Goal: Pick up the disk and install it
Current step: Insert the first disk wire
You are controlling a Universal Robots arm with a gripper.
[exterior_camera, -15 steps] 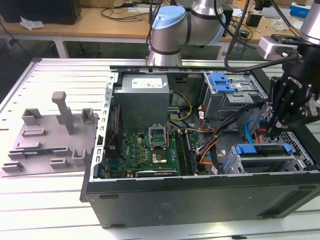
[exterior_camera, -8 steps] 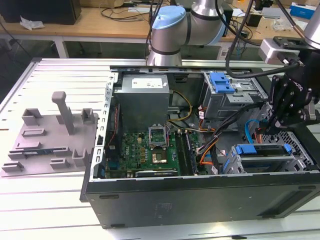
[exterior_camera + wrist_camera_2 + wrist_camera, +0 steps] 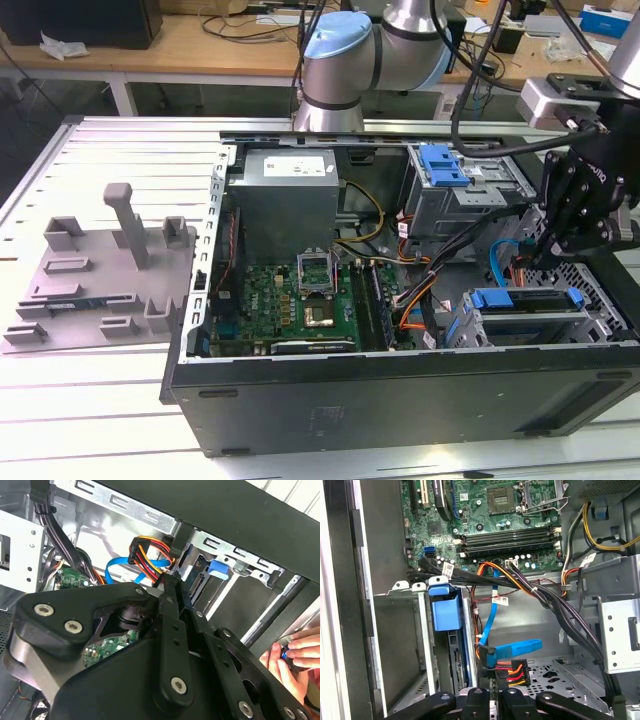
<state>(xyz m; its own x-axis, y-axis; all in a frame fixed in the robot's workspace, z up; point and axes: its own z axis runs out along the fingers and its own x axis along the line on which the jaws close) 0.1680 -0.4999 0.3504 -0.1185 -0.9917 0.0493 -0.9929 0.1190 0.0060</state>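
Observation:
The disk [image 3: 522, 320] lies inside the drive cage at the open computer case's corner, on the exterior view's right, with its blue bracket [image 3: 525, 298] along its edge. The first wrist view shows the bracket [image 3: 445, 612] standing in the cage slot, with the disk's edge [image 3: 458, 667] under it. My black gripper [image 3: 543, 255] hangs just beside the cage, over the blue data cable. Its fingers [image 3: 172, 592] are by the red, yellow and black power plug [image 3: 510, 672]. I cannot tell whether they touch the plug.
A motherboard [image 3: 300, 300], grey power supply [image 3: 290, 190] and a second cage with a blue latch [image 3: 445, 165] fill the case. Cable bundles [image 3: 555, 600] cross beside the gripper. A grey fixture plate [image 3: 100, 270] lies outside the case. A person's hand [image 3: 295, 655] is at the case's edge.

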